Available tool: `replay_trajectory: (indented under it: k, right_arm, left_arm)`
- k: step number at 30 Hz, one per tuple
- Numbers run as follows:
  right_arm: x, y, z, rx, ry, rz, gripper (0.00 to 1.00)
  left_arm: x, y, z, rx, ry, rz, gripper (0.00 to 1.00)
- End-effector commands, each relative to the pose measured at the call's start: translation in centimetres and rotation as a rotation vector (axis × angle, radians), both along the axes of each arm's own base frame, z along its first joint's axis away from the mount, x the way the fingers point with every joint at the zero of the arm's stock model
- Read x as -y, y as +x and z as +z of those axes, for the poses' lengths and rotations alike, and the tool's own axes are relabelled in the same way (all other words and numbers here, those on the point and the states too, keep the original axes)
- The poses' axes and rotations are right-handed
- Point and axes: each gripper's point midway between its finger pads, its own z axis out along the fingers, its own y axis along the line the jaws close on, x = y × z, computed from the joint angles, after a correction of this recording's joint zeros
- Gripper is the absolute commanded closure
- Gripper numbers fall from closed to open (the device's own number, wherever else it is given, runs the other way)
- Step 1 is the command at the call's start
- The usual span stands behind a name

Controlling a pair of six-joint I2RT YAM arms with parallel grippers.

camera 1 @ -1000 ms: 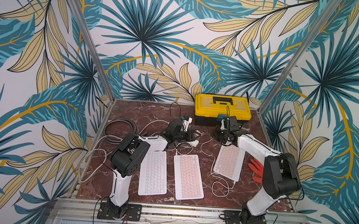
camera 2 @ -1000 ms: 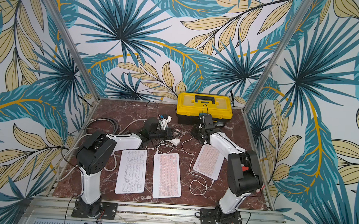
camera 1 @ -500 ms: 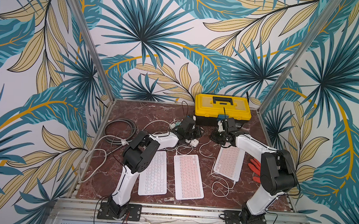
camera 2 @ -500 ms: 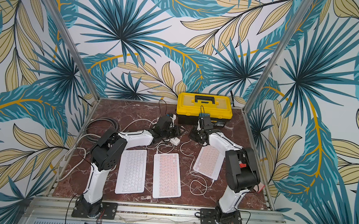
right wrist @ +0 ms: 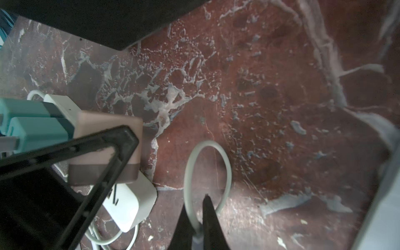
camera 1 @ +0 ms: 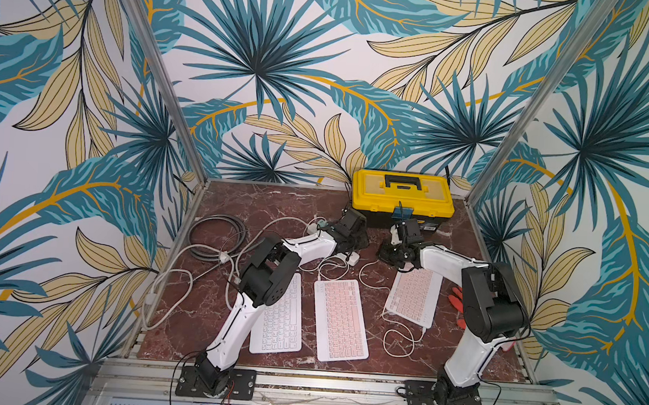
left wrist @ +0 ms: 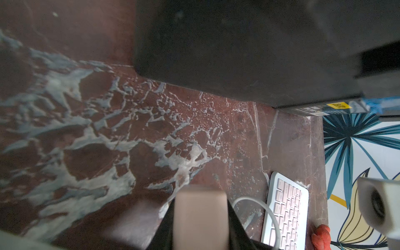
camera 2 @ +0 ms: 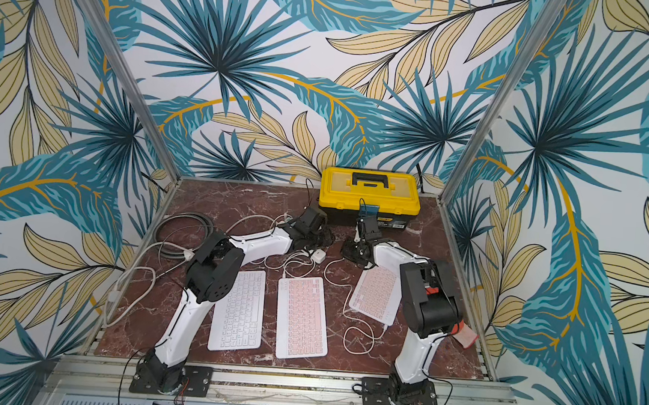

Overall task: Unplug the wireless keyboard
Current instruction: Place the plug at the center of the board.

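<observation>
So the right gripper (right wrist: 195, 213) is pinched shut on the white cable (right wrist: 207, 144), low over the table just past the far end of the tilted pink keyboard (camera 1: 412, 295) on the robot's right. Thing is, that keyboard's long axis runs away from the base and its plug (camera 1: 423, 329) sits at the near corner. So the connector lies back toward the robot from the hand, a whole board-length away. The right arm's clearly the nearer one. The left gripper (left wrist: 201, 216) is clamped on a pinkish charger block (right wrist: 108, 122), near the yellow toolbox (camera 1: 401, 195). I think the pinched cable feeds that keyboard, but the top views are too small to trace it. As for writing, there's a yellow sticker (left wrist: 338, 105) on the toolbox, but it's unreadable, and so are the key legends.
</observation>
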Motion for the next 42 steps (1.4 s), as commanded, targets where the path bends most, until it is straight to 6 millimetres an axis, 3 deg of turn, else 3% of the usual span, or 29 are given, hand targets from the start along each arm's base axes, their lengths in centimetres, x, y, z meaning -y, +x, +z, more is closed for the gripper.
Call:
replay_trajectory:
  k: [1,4,13,22,27,32,42]
  right_arm:
    - [0.3,0.6,-0.7,0.008,-0.036,0.014,0.86]
    - [0.5,1.0,-0.6,0.008,-0.058,0.015,0.8]
    - [1.2,0.8,0.2,-0.01,-0.125,0.05,0.61]
    - [1.4,-0.1,3.2,0.012,-0.136,0.074,0.51]
    - [1.4,-0.9,5.7,0.047,-0.123,0.086,0.44]
    - [1.7,-2.4,7.4,0.038,-0.111,0.08,0.42]
    - [6.2,-9.2,6.3,-0.153,-0.208,-0.155,0.48]
  left_arm:
    - [0.6,0.2,-0.1,-0.011,-0.002,-0.002,0.95]
    - [0.6,0.1,-0.7,-0.026,0.0,0.004,0.91]
    - [0.8,0.0,-1.0,-0.043,-0.004,0.005,0.54]
    - [0.9,1.0,1.3,0.021,0.001,-0.014,0.39]
    - [0.4,1.0,3.5,0.062,0.001,-0.024,0.37]
    - [0.1,0.6,6.4,0.124,0.003,-0.069,0.37]
    - [-0.7,-1.8,8.6,0.178,0.029,-0.192,0.38]
